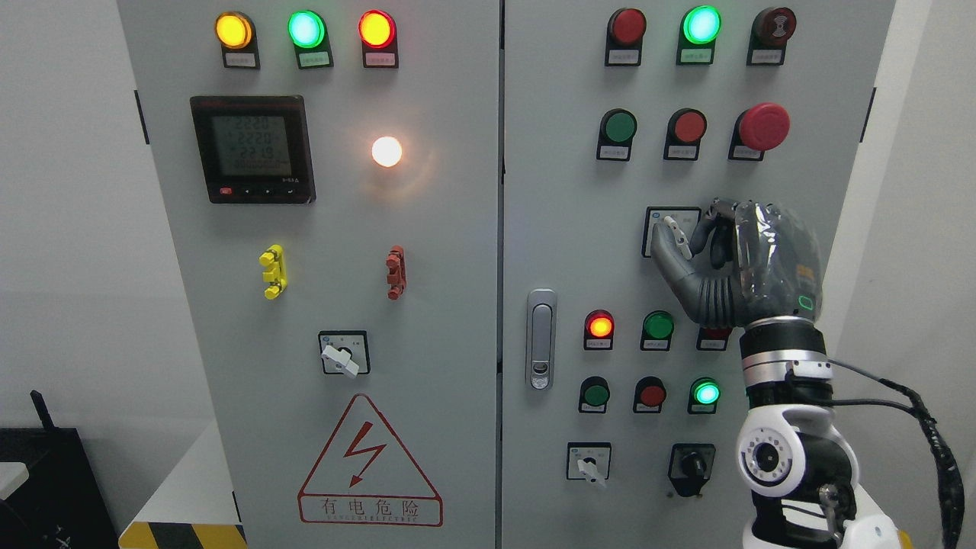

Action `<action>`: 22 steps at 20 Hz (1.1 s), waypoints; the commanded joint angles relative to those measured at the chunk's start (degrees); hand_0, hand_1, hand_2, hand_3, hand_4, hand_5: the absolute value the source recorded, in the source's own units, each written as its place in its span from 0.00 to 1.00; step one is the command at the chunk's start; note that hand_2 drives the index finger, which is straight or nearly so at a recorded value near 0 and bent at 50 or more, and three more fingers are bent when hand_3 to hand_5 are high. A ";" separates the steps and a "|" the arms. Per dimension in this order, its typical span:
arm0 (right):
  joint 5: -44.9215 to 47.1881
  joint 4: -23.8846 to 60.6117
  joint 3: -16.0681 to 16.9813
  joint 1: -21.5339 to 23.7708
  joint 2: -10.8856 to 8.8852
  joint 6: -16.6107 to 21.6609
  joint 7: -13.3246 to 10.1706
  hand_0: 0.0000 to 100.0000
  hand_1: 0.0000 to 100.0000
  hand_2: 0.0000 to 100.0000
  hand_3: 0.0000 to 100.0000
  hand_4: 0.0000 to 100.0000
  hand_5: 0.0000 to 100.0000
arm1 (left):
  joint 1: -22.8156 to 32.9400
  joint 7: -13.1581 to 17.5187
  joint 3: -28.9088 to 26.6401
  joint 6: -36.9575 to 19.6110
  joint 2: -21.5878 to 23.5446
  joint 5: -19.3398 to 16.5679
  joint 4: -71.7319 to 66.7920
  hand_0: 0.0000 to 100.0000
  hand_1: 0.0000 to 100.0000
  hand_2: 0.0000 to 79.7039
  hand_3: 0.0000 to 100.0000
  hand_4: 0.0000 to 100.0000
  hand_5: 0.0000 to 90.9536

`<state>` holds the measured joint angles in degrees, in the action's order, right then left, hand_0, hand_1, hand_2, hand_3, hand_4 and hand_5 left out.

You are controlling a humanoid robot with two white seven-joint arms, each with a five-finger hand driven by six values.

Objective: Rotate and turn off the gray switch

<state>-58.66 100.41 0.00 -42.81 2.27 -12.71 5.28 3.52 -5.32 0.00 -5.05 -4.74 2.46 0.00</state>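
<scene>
the right robot hand is raised to the gray switch on the right cabinet door, fingers curled around its knob. the grip looks made; whether any turn is done cannot be told, so the rotation is judged outstanding.

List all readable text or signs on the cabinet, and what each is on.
"有电危险" on the red triangle warning sign with lightning bolt, left door.
"2220", "2220", roughly "2219" on the meter display; last row unclear.
Small label plates under lamps and buttons: too small to read.
Plate behind the right hand: unreadable.
</scene>
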 commanded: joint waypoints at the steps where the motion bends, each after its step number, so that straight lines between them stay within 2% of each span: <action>1: 0.04 -0.39 -0.71 -0.08 0.01 -0.03 0.00 0.53 0.37 0.76 1.00 0.92 1.00 | 0.00 0.04 0.09 0.04 0.00 0.00 -0.79 0.12 0.39 0.00 0.00 0.00 0.00; 22: 0.13 -0.39 -0.71 -0.17 0.01 -0.03 0.00 0.60 0.33 0.78 1.00 0.92 1.00 | 0.00 -0.05 0.09 0.04 0.00 0.00 -0.79 0.12 0.39 0.00 0.00 0.00 0.00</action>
<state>-58.55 100.07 -0.01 -42.99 2.29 -12.80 5.51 3.52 -5.32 0.00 -5.05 -4.75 2.46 0.00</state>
